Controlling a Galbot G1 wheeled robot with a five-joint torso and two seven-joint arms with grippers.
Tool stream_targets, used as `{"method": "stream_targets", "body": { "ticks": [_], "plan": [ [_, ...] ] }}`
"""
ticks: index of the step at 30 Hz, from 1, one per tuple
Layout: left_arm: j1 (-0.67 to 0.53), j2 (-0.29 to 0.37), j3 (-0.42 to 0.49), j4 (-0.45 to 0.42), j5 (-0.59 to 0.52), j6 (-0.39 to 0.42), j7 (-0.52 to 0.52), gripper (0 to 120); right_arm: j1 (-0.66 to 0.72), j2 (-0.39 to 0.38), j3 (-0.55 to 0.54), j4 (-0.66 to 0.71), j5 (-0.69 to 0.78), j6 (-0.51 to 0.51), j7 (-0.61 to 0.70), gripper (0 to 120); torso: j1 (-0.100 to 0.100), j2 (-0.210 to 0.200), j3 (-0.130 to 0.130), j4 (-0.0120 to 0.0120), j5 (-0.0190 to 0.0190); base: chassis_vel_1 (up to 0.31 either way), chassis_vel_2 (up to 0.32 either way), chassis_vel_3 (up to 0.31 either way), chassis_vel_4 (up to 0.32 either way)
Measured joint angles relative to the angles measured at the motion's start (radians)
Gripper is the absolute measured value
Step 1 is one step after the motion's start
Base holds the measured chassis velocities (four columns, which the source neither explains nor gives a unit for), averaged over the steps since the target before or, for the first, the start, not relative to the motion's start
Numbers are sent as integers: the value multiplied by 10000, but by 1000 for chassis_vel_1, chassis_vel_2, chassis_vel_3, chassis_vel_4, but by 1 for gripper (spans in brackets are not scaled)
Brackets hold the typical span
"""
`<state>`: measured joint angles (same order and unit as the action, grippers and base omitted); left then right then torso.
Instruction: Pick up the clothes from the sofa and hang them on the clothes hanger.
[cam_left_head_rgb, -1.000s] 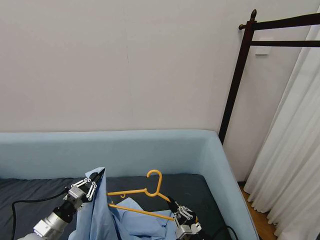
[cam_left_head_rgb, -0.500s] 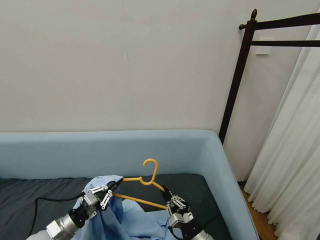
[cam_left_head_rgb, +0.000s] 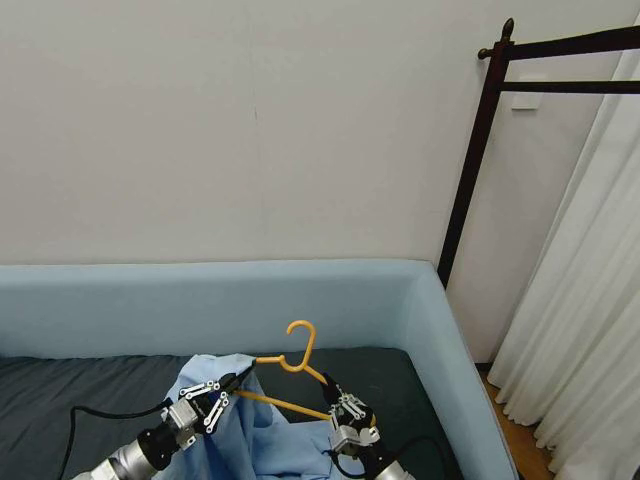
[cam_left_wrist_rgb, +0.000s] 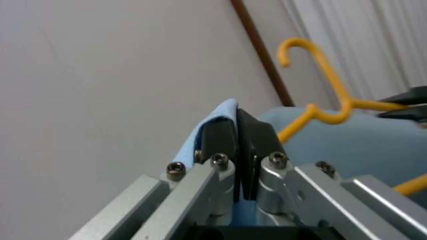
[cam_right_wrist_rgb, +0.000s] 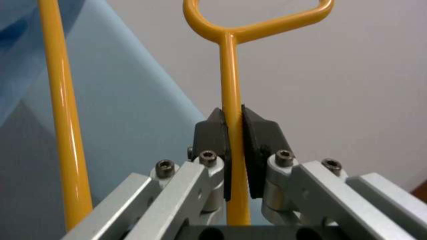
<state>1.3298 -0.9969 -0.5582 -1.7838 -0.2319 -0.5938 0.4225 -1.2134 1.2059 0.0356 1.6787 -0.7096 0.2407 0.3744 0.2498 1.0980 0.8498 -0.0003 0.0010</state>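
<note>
A light blue shirt (cam_left_head_rgb: 255, 430) is draped over a yellow hanger (cam_left_head_rgb: 295, 368) above the dark sofa seat (cam_left_head_rgb: 60, 385). My left gripper (cam_left_head_rgb: 222, 387) is shut on the shirt's collar edge (cam_left_wrist_rgb: 217, 112) at the hanger's left shoulder. The right gripper (cam_left_head_rgb: 343, 410) is shut on the hanger's right arm; in the right wrist view its pads clamp the yellow rod (cam_right_wrist_rgb: 230, 110). The hanger's hook (cam_left_wrist_rgb: 313, 65) points up. A dark wooden clothes rack (cam_left_head_rgb: 480, 140) stands to the right of the sofa.
The pale blue sofa back (cam_left_head_rgb: 220, 300) and armrest (cam_left_head_rgb: 450, 370) enclose the seat. White curtains (cam_left_head_rgb: 590, 300) hang at the right. A black cable (cam_left_head_rgb: 95, 415) trails from the left arm. The wall behind is bare.
The left gripper has carried the shirt's edge rightwards onto the hanger's left shoulder. The hanger has shifted up and left with the right gripper. The shirt now covers more of the hanger.
</note>
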Motion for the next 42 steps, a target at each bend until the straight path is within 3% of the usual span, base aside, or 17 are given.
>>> {"method": "stream_targets", "body": {
  "ticks": [5, 19, 31, 37, 42],
  "plan": [
    [-40, -222, 83, -35, 71, 126, -592, 0, -595, -364, 146, 375, 78, -283, 243, 5, 0, 0, 0, -3, 1, 0, 0, 0, 0],
    [41, -1257, 1133, 98, 348, -235, 579, 0, -660, 59, -319, 385, 35, -252, 299, 5, 0, 0, 0, -1, 1, 0, 0, 0, 0],
    [220, -1693, 1493, 610, 364, -720, 1619, 0, 54, 464, -932, 201, 1116, -872, 367, 5, 0, 0, 0, 1, 1, 0, 0, 0, 0],
    [171, -1842, 1641, 695, 359, -783, 1785, 0, 213, 445, -873, 163, 1219, -969, 367, 5, -1, 0, 0, -1, 1, 0, 0, 0, 0],
    [175, -1865, 1600, 802, 332, -921, 2504, 0, 450, 364, -548, 176, 1456, -1091, 367, 5, 0, 0, 0, -1, 1, 0, 0, 0, 0]
  ]
}}
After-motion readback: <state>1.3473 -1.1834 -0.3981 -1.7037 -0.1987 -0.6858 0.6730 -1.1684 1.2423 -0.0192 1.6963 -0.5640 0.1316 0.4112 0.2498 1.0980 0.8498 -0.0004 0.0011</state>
